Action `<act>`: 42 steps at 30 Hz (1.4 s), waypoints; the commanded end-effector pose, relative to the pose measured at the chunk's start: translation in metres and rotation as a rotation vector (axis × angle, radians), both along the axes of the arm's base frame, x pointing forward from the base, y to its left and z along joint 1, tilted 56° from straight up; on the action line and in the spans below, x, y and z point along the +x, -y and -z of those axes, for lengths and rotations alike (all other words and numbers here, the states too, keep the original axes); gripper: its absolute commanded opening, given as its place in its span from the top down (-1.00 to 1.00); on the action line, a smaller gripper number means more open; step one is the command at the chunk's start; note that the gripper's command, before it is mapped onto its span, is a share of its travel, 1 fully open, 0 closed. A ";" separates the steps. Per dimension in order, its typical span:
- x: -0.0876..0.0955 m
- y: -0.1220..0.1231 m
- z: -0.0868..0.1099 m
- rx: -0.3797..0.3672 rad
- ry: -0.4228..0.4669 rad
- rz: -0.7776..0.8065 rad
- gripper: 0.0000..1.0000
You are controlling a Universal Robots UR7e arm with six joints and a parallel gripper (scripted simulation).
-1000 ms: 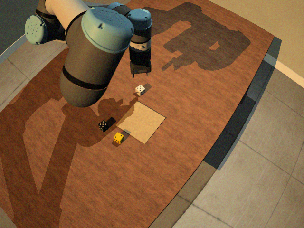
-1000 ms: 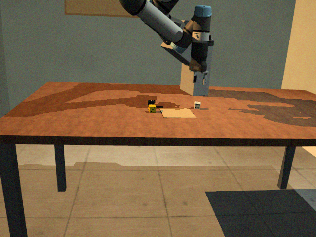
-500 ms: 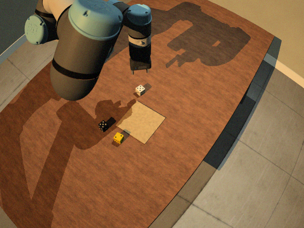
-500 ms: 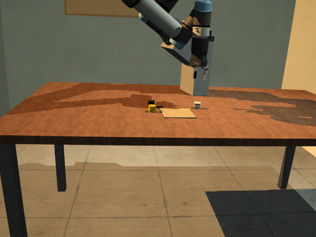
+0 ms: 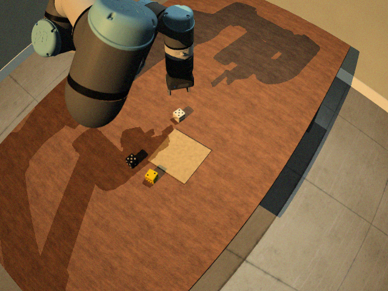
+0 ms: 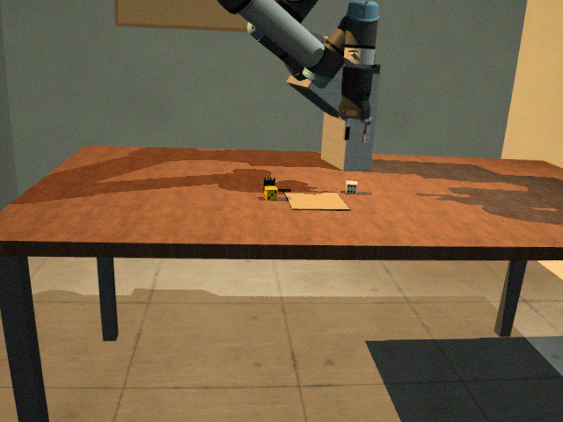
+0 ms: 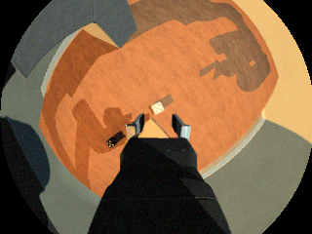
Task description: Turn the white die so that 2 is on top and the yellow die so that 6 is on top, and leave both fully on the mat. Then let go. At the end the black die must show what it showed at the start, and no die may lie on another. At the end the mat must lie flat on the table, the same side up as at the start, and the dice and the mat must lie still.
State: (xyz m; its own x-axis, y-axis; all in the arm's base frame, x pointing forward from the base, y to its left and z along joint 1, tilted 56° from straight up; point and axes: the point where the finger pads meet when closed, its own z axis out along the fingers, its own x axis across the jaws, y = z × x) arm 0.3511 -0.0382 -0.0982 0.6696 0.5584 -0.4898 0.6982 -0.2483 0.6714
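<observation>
The black die (image 5: 131,160) (image 6: 269,181) (image 7: 111,142) and yellow die (image 5: 151,176) (image 6: 271,192) sit off the mat (image 5: 181,156) (image 6: 317,200) (image 7: 153,130), on the table (image 5: 219,194) (image 6: 181,222) (image 7: 205,102); the white die (image 5: 179,115) (image 6: 351,186) (image 7: 157,107), five up, lies near its corner; the end effector (image 5: 179,91) (image 6: 356,132) (image 7: 158,119) hangs above the table, spread wide.

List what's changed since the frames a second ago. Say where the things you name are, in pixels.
The open gripper (image 5: 179,91) (image 6: 356,130) (image 7: 158,119) rose slightly; the arm's thick section (image 5: 97,71) swung left in the top view. Nothing gripped or released. White die (image 5: 179,115) (image 6: 351,186) (image 7: 157,107), yellow die (image 5: 151,176) (image 6: 271,192), black die (image 5: 131,160) (image 6: 269,181) (image 7: 112,141) and mat (image 5: 181,156) (image 6: 318,201) (image 7: 152,130): no visible change.
</observation>
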 end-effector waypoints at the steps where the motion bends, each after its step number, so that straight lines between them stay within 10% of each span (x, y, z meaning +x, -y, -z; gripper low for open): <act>1: -0.001 0.000 0.001 -0.044 -0.137 -0.097 -1.00; 16: -0.001 0.001 0.003 -0.124 -0.386 -0.272 -1.00; 42: -0.001 0.003 0.006 -0.105 -0.331 -0.233 -1.00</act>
State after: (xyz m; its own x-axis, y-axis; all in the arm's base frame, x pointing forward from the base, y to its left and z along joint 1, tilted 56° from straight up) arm 0.3503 -0.0403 -0.1024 0.2846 0.6105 -0.7391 0.9247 0.0287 0.3797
